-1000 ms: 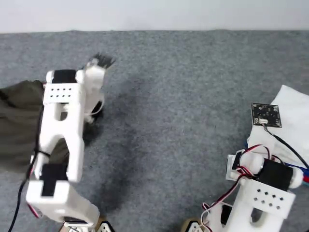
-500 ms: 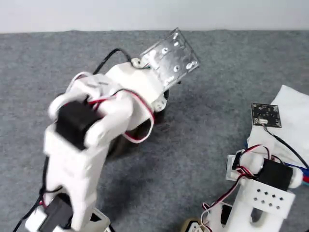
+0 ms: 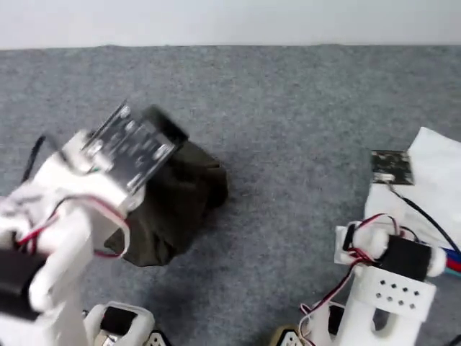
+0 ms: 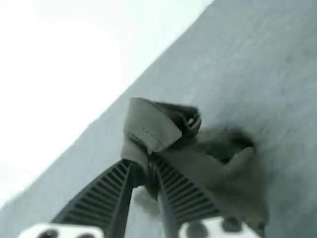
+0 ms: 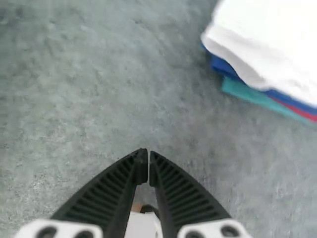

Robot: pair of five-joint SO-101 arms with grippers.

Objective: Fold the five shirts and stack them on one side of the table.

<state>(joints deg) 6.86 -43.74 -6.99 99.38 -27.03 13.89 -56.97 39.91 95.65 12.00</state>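
Currently, an olive shirt [image 4: 153,124] is pinched in the left tool [image 4: 146,171] near the counter's [image 3: 302,108] left edge; the right tool [image 5: 148,161] is closed, empty, beside the folded stack [image 5: 267,44].

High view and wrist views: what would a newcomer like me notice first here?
Most striking is the left gripper, shut on a crumpled olive shirt at the left of the grey table. At the right edge lies a stack of folded shirts, white on top with blue, red and teal below. The right gripper is shut over bare table beside it.
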